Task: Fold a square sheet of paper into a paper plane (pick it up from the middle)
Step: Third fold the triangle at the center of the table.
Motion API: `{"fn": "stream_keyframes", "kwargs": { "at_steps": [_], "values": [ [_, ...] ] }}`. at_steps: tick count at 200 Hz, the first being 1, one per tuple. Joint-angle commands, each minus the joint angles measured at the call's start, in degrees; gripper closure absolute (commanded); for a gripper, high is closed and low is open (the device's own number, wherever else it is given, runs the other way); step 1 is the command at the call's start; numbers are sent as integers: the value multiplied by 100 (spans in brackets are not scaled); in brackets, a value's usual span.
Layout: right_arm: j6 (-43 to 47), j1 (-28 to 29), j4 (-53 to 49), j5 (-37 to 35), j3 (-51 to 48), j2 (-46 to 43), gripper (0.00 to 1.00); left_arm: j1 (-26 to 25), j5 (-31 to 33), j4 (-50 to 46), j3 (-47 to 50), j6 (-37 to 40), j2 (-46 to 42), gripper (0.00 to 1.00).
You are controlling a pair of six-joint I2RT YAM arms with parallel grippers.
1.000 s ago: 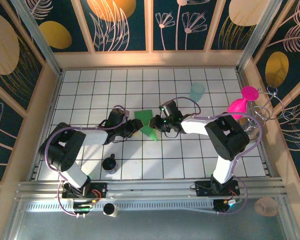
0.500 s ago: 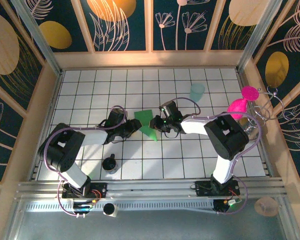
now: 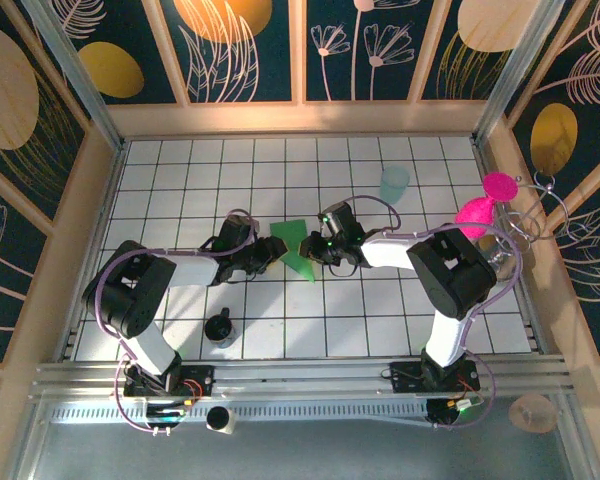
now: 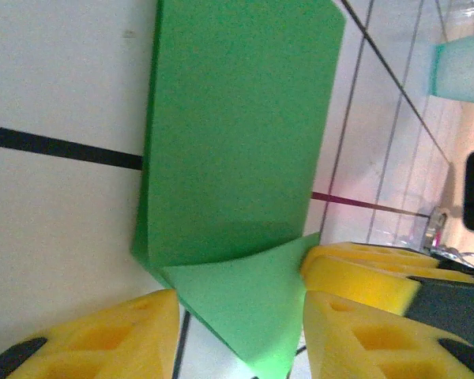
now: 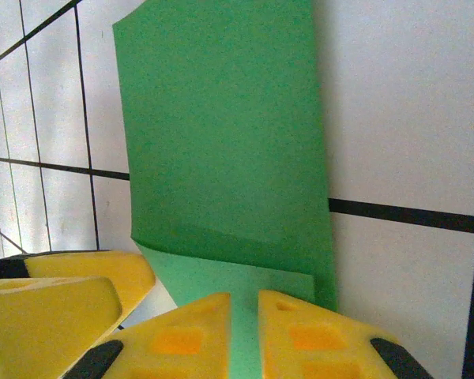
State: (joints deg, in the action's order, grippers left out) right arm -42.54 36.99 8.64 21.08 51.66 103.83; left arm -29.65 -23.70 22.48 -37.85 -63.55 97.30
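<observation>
white gridded table point(image 3: 180, 190) spreads under both arms. green, the square sheet of paper point(image 3: 295, 246) lies folded mid-table between the grippers. the left gripper point(image 3: 272, 254) stands partly open astride its near corner; the right gripper point(image 3: 306, 243) is nearly closed over the paper's edge.

White-and-black arms point(image 3: 190, 268), purple cables, yellow jaws.

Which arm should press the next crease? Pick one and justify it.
Right, probably. The right gripper has its jaws nearly shut over the near edge of the green paper, so it is close to gripping the sheet. The left gripper straddles a folded corner with jaws apart, better for steadying.
</observation>
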Motion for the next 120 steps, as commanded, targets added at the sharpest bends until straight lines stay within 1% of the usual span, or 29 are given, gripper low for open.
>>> {"fn": "stream_keyframes", "kwargs": {
  "at_steps": [1, 46, 64, 97, 120],
  "values": [
    [-30, -69, 75, 54, -86, 42, 83, -16, -321, 405, -116, -96, 55, 56],
    [-38, -96, 96, 45, -130, 10, 83, -18, -383, 321, -127, 53, 28, 56],
    [-41, -105, 87, 36, -132, 21, 84, -8, -127, 20, -120, 100, 28, 56],
    [-52, -120, 85, 54, -148, 73, 84, -1, 538, -545, -108, 243, -172, 56],
    [-52, -122, 109, 72, -148, 87, 85, -5, 536, -605, -134, 264, -149, 53]
  ]
}}
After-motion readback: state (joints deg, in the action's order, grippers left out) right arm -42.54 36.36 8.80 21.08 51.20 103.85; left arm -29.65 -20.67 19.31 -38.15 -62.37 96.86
